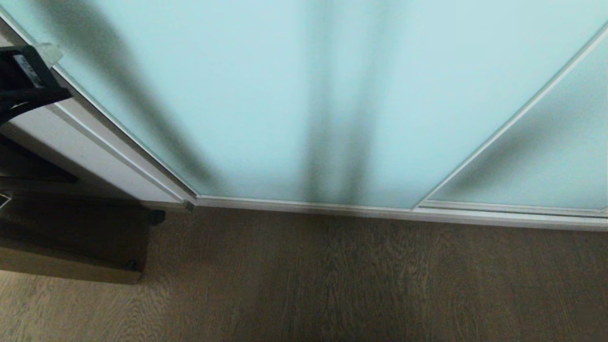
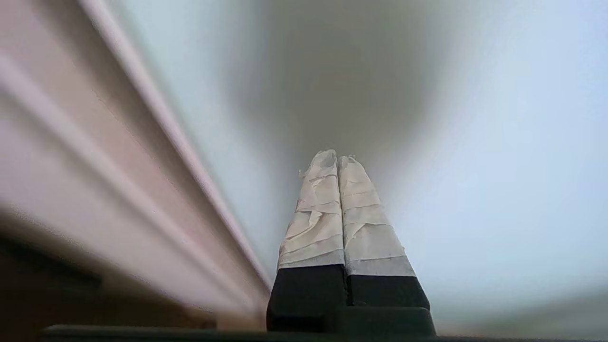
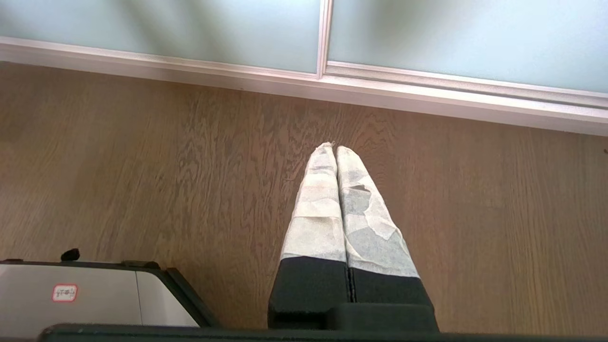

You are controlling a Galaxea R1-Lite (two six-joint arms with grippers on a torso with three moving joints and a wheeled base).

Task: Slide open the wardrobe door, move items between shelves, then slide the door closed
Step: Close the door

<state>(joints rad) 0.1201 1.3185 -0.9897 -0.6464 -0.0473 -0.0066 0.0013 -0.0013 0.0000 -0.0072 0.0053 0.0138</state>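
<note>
The sliding wardrobe door (image 1: pixel 304 95), a frosted pale aqua glass panel in a slim silver-white frame, stands closed and fills most of the head view. A second glass panel (image 1: pixel 536 156) overlaps it on the right. My left arm (image 1: pixel 26 80) shows at the door's left edge. In the left wrist view my left gripper (image 2: pixel 338 159) is shut and empty, its taped fingertips close to the glass (image 2: pixel 475 142) beside the door's frame strip (image 2: pixel 156 118). My right gripper (image 3: pixel 335 148) hangs shut and empty over the wooden floor (image 3: pixel 142 166). The items and the shelves are hidden behind the door.
The white wardrobe side panel (image 1: pixel 95 147) runs along the left. A dark low box (image 1: pixel 71 237) sits on the wooden floor (image 1: pixel 332 285) at the left. The door's bottom track (image 1: pixel 380 211) crosses ahead. My base's white corner (image 3: pixel 71 294) shows beside the right gripper.
</note>
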